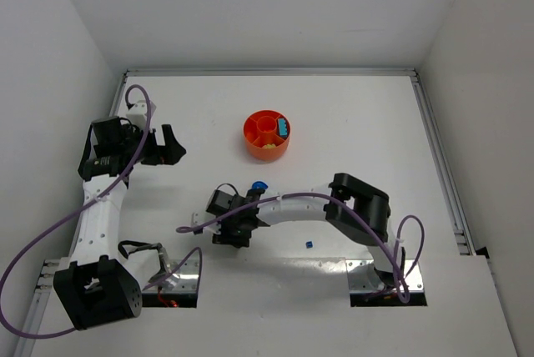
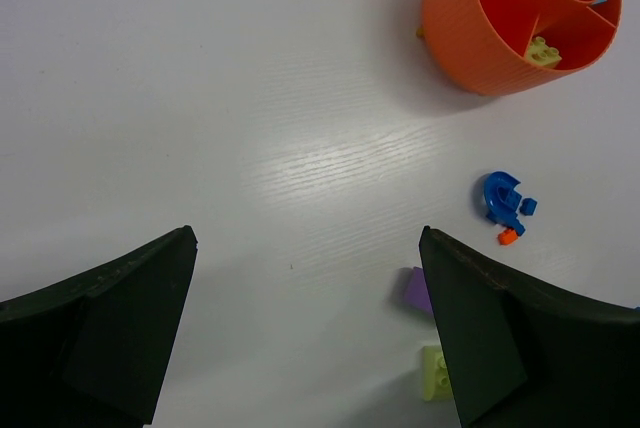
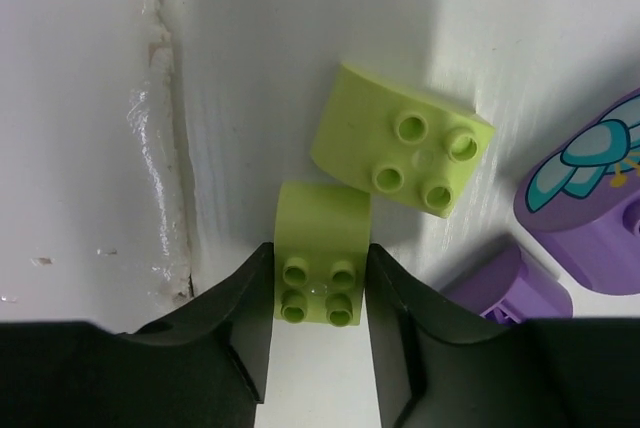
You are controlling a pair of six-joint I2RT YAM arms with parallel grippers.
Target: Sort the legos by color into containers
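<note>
Table [image 1: 359, 123]: one, white.
Bowl [image 2: 470, 43]: one, orange, wedges round a central cup; lime piece [image 2: 543, 50] inside.
Held brick [image 3: 320, 233]: lime, four-studded, curved end, near side of bowl.
Loose brick [image 3: 400, 148]: second lime, same shape, beside it.
Purple pieces [image 3: 585, 218] [image 3: 505, 283]: two, alongside.
Right gripper [image 3: 320, 283]: clamped on Held brick.
Left gripper [image 2: 305, 238]: wide apart, left of bowl.

My overhead view is bright and even, with glare on the table [image 1: 334, 262] near the bottom. My right wrist close-up shows the lower lime lego [image 3: 322, 248] sharp, grey shadow filling the upper middle.
</note>
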